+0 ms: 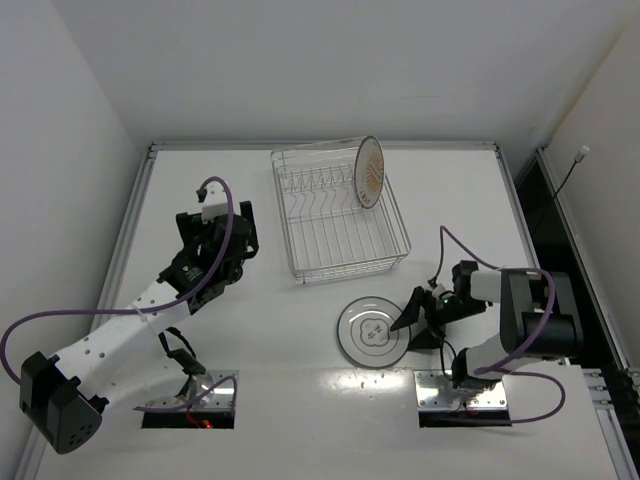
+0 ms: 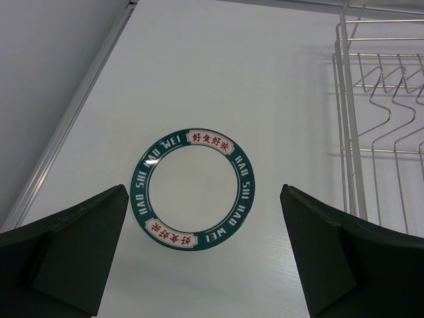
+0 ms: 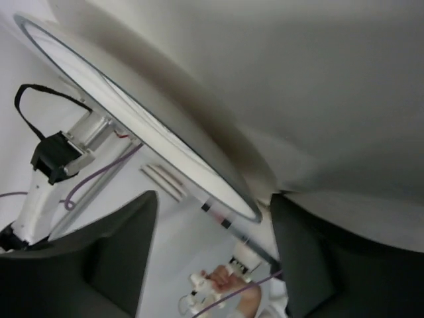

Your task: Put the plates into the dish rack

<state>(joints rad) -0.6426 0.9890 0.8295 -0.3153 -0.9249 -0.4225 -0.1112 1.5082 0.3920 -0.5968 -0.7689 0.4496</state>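
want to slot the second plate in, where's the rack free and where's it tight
Free: dish rack slots left of the orange-rimmed plate at its right end, and bare table right of the rack. Crowded: the dark-rimmed plate, right tool at its rim.

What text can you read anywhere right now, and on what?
"HAO SHI HAO WEI": white letters, repeated round the green ring.
"好食好味": red, on that ring's two white labels.
Orange markings on the racked plate and centre pattern on the dark-rimmed plate: too small to read.
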